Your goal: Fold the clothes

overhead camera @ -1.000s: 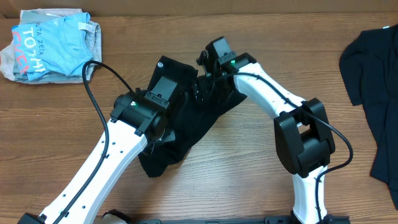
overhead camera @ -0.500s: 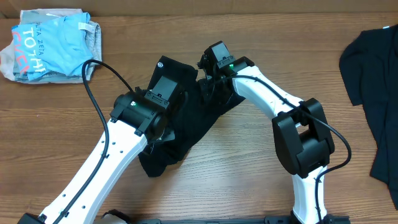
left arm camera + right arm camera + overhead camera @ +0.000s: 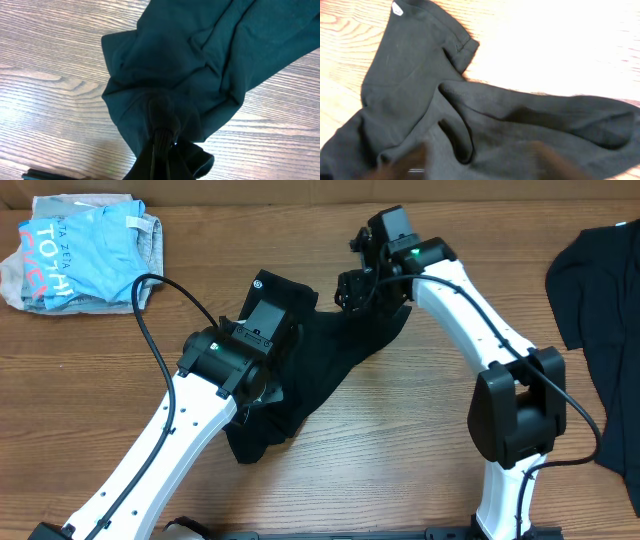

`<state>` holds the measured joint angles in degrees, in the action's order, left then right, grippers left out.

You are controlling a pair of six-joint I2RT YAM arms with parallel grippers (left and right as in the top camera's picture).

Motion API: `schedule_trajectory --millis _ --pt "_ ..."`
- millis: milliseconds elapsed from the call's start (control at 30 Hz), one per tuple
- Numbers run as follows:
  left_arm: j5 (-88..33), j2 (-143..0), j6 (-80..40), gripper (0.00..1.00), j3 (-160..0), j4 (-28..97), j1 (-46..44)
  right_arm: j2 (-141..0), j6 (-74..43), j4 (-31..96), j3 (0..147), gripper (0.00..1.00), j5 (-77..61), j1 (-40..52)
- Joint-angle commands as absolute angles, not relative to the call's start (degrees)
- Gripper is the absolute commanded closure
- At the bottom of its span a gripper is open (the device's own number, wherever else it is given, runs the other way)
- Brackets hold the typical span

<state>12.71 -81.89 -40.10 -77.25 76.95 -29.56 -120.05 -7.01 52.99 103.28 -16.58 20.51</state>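
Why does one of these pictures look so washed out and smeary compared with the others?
Right wrist view: the table is bleached nearly white by glare, and the right gripper's fingers at the bottom edge are smeared. Left wrist view: the wood grain is crisp, and the folds of the black T-shirt are readable. Overhead view: evenly lit, sharp throughout.

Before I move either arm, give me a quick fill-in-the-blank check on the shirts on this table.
The shirt pinched in the left gripper is ___ in colour.
The blue shirt lies at the table's far ___ corner.
Another dark shirt lies spread at the table's ___ edge.
Missing words: black; left; right.
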Motion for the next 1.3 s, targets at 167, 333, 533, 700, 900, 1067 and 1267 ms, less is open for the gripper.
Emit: schedule_trajectory --millis 167,333,533,700,900,1067,1267 --pt "13.9 -82.0 -39.2 0.96 -77.5 76.4 -29.9 -122.5 -5.5 49.8 97.5 0.19 -19.6 26.2" --pt "13.9 -82.0 -39.2 0.96 -77.5 76.6 -29.9 -124.4 -5.3 48.1 97.4 0.23 -18.7 30.3" --pt "13.9 -82.0 -39.2 0.96 -77.5 77.8 -29.9 -126.5 -6.0 48.5 97.4 0.23 -12.7 32.7" --pt "14.0 -82.0 -39.2 0.96 -77.5 77.7 -29.9 -128.2 -6.0 48.7 97.4 0.53 -12.6 32.6" --pt "14.2 -82.0 -39.1 0.96 -77.5 77.6 -29.9 -127.9 -6.2 50.5 100.4 0.96 -12.0 30.9" --pt "15.3 -82.0 -36.8 0.96 -77.8 76.4 -29.9 -126.6 -6.2 55.9 107.4 0.96 -12.0 28.1" --pt "20.2 -82.0 -36.0 0.96 -85.3 79.7 -29.5 -119.7 -6.9 62.2 121.1 0.96 -12.0 21.1"
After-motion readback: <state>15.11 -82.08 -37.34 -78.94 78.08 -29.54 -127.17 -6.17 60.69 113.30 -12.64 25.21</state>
